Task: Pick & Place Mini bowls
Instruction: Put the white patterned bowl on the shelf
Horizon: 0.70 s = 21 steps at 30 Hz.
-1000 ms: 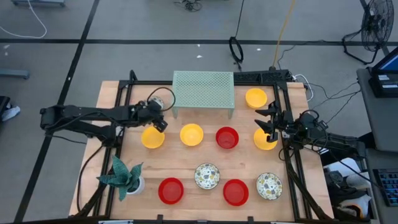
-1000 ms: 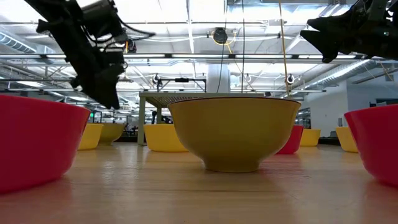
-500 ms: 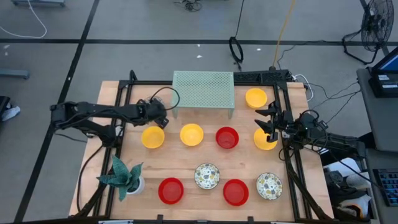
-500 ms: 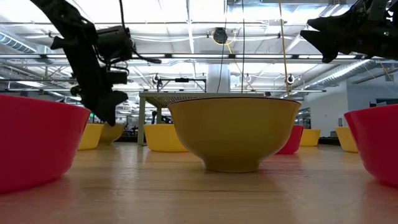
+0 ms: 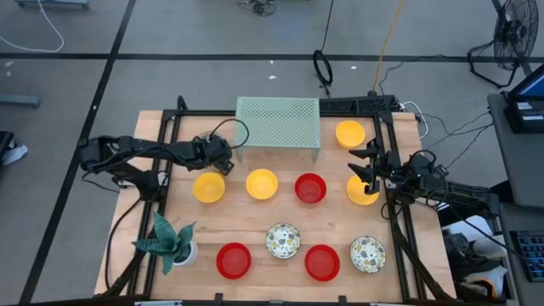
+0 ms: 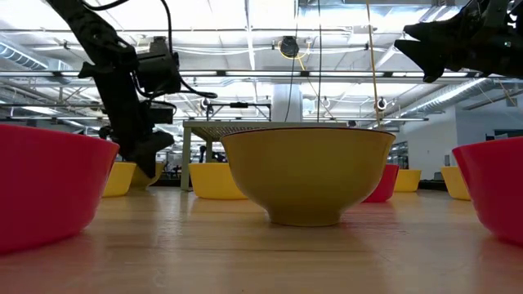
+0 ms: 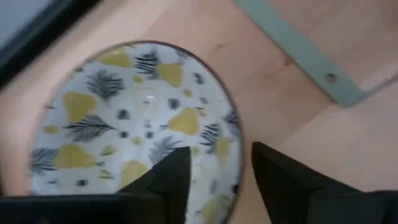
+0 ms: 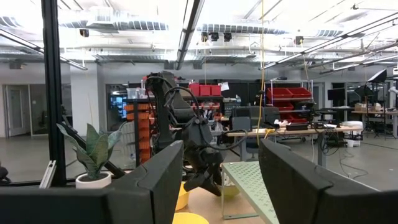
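My left gripper (image 5: pixel 219 155) is open, low beside the left end of the pale green rack (image 5: pixel 278 123). Under it lies a white mini bowl with a yellow and dark pattern (image 7: pixel 137 118). One finger (image 7: pixel 174 177) stands over the bowl's inside, the other (image 7: pixel 280 180) outside its rim. My right gripper (image 5: pixel 367 167) is open and empty, up in the air over a yellow bowl (image 5: pixel 363 190) at the right. Other yellow (image 5: pixel 209 187), red (image 5: pixel 310 188) and patterned (image 5: pixel 282 240) bowls rest on the wooden table. My left gripper comes at the patterned bowl from above, with the rim's near part (image 7: pixel 233 155) between its two fingers. I cannot tell whether the fingers touch the bowl, which lies flat on the table.
A plant in a white pot (image 5: pixel 170 242) stands at the near left. A yellow bowl (image 5: pixel 349 133) sits at the far right, beside the rack. Red bowls (image 5: pixel 233 260) and patterned bowls (image 5: pixel 367 253) line the near row. Black frame rails (image 5: pixel 166 144) run along both table sides.
My left gripper has gone from over the left yellow bowl toward the table's far edge and down, to the patterned bowl beside the rack. My right arm has kept still.
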Motion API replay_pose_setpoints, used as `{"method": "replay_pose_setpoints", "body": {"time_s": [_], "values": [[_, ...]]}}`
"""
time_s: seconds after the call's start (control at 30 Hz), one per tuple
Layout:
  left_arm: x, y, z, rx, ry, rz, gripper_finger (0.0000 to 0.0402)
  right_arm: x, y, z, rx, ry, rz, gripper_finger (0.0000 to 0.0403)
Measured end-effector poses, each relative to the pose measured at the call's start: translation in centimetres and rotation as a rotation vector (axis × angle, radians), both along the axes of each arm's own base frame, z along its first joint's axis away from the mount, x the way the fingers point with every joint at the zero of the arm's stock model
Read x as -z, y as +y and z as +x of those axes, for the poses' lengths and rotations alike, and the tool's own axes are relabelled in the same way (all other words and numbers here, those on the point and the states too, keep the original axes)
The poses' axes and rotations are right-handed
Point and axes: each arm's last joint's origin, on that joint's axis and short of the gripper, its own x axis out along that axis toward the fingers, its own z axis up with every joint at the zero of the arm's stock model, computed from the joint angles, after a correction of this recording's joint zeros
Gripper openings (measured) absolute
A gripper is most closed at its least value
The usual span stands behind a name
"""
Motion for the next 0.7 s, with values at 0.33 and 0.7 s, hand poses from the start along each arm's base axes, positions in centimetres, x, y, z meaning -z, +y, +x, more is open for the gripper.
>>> {"method": "replay_pose_setpoints", "body": {"time_s": [0.33, 0.7], "values": [[-0.3, -0.1, -0.1, 0.012, -0.011, -0.015, 0.0020, 0.0, 0.0, 0.0, 0.000, 0.000, 0.000, 0.0196], [-6.7, -0.6, -0.7, 0.082, -0.232, 0.095, 0.0013, 0.0, 0.0, 0.0, 0.000, 0.000, 0.000, 0.0196]]}}
